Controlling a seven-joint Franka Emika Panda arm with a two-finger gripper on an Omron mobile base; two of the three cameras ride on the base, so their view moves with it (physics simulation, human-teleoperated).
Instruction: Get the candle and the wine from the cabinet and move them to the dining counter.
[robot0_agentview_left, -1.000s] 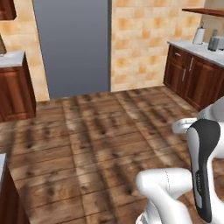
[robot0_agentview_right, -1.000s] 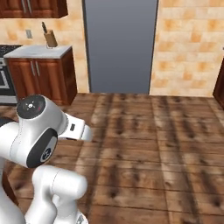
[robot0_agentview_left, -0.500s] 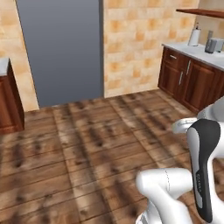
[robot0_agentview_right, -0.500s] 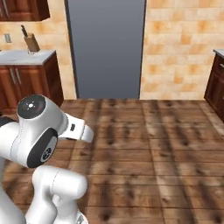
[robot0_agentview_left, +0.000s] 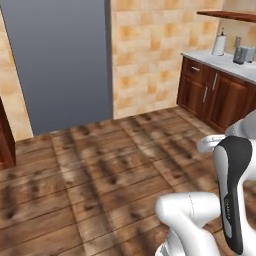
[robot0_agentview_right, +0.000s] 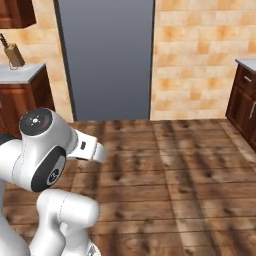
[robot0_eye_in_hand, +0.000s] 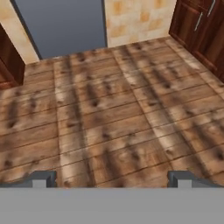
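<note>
The cabinet, a reddish-brown wooden wall shelf, juts in at the top right of the left base view, high on the tiled wall; only its far end is seen. The candle, the wine and the dining counter are out of view. In the hand view my gripper is open, its two dark fingertips far apart over bare plank floor with nothing between them. My white arm is folded close to the base.
A tall grey panel stands ahead in the tiled wall. Dark wood base cabinets with a pale worktop, a white bottle and a toaster line the right. A counter with a knife block sits left. Wooden floor lies between.
The whole picture has slid left in both base views, so the camera has turned right. The right-hand cabinets and the shelf now sit closer in. The arm's pose is unchanged.
</note>
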